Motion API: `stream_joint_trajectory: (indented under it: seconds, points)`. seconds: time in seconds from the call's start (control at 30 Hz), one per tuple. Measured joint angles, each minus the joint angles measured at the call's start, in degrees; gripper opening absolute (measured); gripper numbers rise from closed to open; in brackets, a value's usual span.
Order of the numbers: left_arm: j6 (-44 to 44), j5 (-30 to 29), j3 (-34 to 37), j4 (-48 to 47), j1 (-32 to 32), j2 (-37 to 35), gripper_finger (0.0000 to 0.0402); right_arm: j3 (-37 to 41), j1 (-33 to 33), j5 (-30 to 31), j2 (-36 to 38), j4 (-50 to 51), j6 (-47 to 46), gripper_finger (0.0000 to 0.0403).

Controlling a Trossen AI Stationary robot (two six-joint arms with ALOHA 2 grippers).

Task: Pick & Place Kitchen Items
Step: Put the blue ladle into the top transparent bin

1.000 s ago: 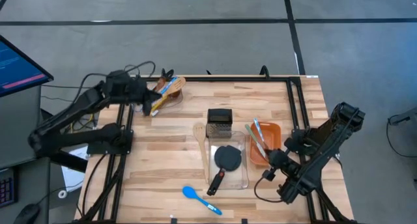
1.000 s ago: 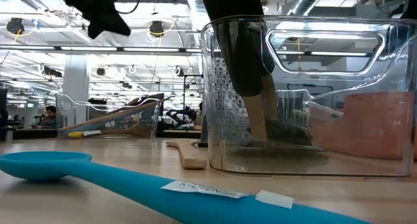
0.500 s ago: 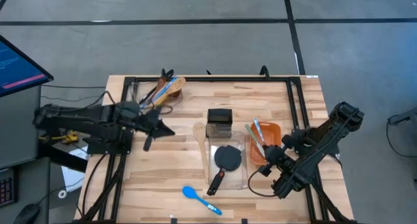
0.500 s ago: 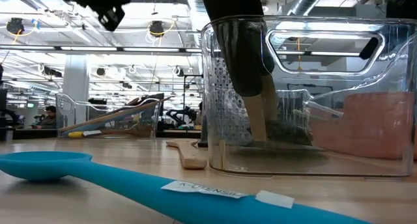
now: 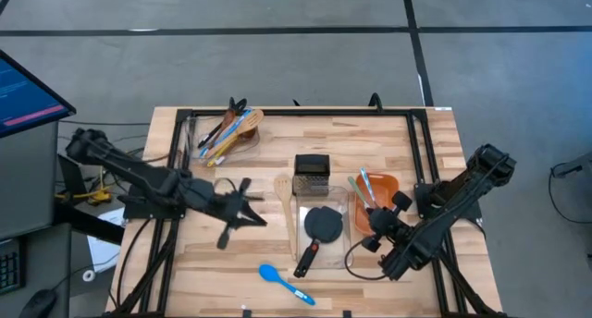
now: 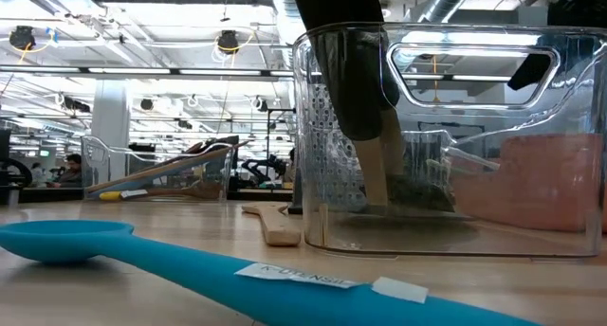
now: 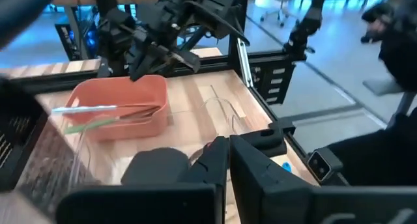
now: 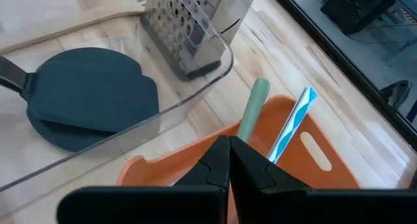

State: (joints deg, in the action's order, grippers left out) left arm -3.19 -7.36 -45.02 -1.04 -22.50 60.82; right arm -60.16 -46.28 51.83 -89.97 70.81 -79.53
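Overhead view. The left gripper (image 5: 242, 207), jaws shut and empty, hovers at 9 o'clock from the clear bin (image 5: 347, 253) holding the black turner (image 5: 322, 227). The right gripper (image 5: 370, 227), jaws likewise shut and empty, hangs at the bin's 3 o'clock, over the orange tray (image 5: 390, 187). The blue spoon (image 5: 284, 280) lies loose at 6 o'clock; the box grater (image 5: 312, 173) stands at 12. Likely hazards: closed fingers nudging a utensil instead of gripping it, or both arms converging on the bin.
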Motion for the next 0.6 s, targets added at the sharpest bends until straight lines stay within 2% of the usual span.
stream_joint_trajectory:
  seconds: [0.27, 0.47, 0.6]
  points:
    - [4.76, -3.32, -12.62, -2.66, -5.12, 12.51, 0.0002, 0.00, -1.76, 0.27, 0.00, 0.00, 0.00, 0.0000]
    - [4.87, -3.73, -21.41, -10.71, -7.32, 19.13, 0.0002, 0.00, -2.51, 0.29, 0.00, 0.00, 0.00, 0.0000]
    - [4.99, -4.84, -25.34, -12.27, -9.46, 22.54, 0.0002, 0.00, -2.43, 0.29, 0.00, -0.01, 0.00, 0.0000]
